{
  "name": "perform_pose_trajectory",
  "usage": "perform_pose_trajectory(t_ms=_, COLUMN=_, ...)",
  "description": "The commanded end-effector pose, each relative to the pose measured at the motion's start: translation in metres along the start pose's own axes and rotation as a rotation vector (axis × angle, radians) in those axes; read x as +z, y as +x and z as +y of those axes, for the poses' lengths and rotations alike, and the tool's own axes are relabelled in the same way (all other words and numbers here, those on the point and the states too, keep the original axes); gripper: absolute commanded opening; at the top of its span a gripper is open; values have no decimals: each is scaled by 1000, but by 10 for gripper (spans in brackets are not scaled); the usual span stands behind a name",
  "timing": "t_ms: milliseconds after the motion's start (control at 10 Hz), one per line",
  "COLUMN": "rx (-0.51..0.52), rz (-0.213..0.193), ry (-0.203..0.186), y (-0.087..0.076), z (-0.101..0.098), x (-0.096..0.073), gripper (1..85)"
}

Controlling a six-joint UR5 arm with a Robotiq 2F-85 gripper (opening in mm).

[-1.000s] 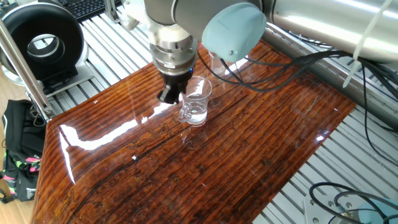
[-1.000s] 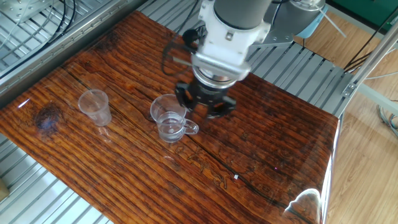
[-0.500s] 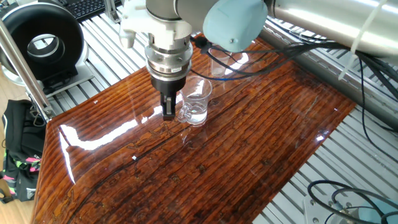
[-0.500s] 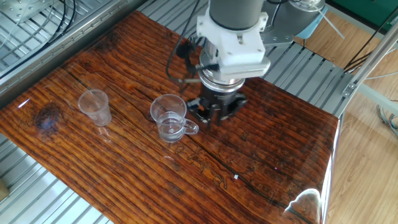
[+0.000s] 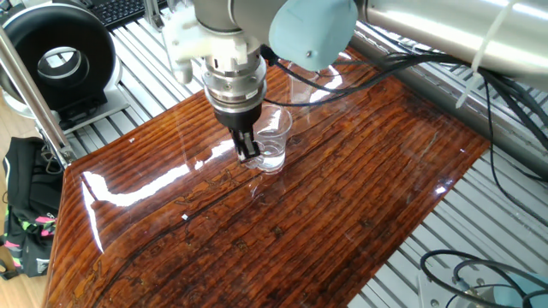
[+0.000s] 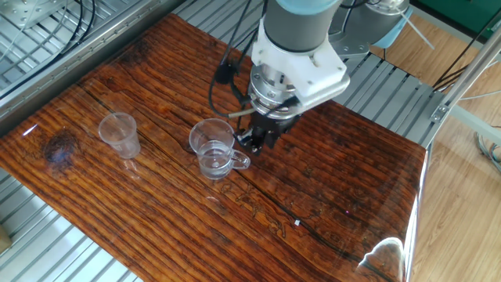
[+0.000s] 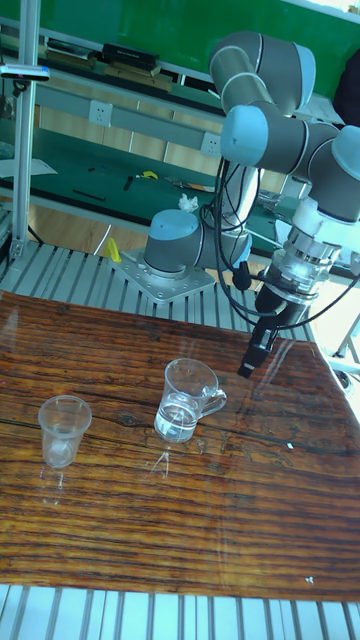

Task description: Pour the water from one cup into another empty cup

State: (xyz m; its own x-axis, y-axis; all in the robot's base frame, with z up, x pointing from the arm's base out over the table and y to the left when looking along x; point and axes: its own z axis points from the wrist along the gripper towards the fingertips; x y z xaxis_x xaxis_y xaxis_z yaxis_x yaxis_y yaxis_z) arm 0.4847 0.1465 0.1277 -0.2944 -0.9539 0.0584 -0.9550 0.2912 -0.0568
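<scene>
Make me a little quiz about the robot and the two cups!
1. True or false: the mug has water in it.
2. Which cup has a handle? A) the mug B) the small cup
3. Fill in: the gripper is closest to the mug's ______.

Key:
1. True. Clear liquid sits in its bottom.
2. A. The small cup is plain and tapered.
3. Handle. The gripper hangs beside it on the wooden table; it does not touch the handle.
</scene>
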Motion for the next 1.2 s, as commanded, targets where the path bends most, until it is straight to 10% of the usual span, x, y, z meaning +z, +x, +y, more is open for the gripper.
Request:
perform_pose_trajectory(t_ms=0, rx=-83, rz=-21, ry=12, y=-6, z=-2, x=1, gripper=350)
perform_pose_trajectory(t_ms=500, rx=-191, rz=-26, ry=59, y=-23, z=-21, x=27, gripper=357)
perform_pose_trajectory(t_ms=1100, rx=-236, rz=44, ry=-12, y=-4, z=-3, x=30, gripper=320)
